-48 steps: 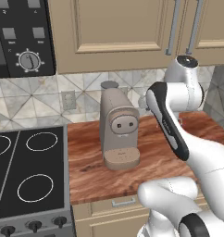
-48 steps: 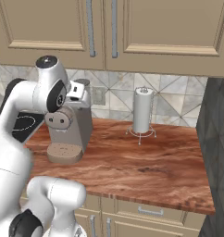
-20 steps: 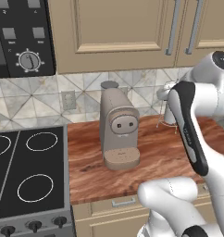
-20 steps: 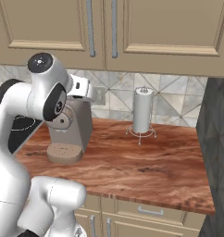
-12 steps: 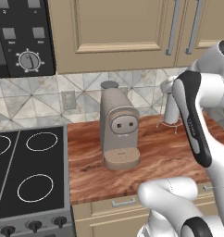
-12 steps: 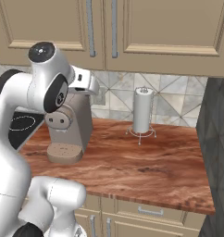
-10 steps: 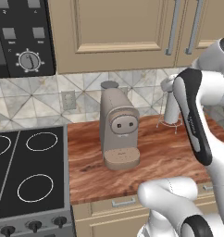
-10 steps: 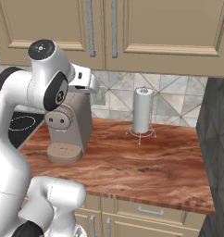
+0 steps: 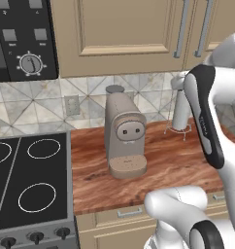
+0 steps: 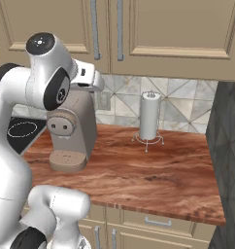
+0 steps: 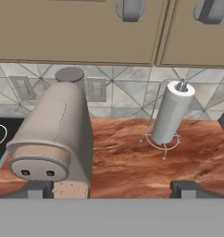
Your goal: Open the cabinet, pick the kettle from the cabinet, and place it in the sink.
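Observation:
The cabinet point(image 9: 124, 34) hangs over the counter with both doors shut; its silver bar handles point(image 10: 94, 29) run down beside the door seam, and their lower ends point(image 11: 130, 9) show in the hand view. The kettle is hidden. The sink is out of view. My gripper point(image 10: 96, 83) hangs in the air just under the cabinet's bottom edge, in front of the coffee machine and to its right, higher than its top. In the hand view its two dark fingertips point(image 11: 40, 190) stand far apart, open, with nothing between them.
A tall taupe coffee machine point(image 9: 124, 136) stands on the reddish wood counter point(image 10: 153, 170). A paper towel roll point(image 10: 149, 116) on a wire stand sits near the backsplash. A black stovetop point(image 9: 27, 185) lies to the left, and a dark tall panel point(image 10: 231, 146) borders the counter's right end.
The arm has swung upward, lifting the hand from beside the coffee machine toward the cabinet's lower edge. The jaws have stayed open. Nothing on the counter has moved.

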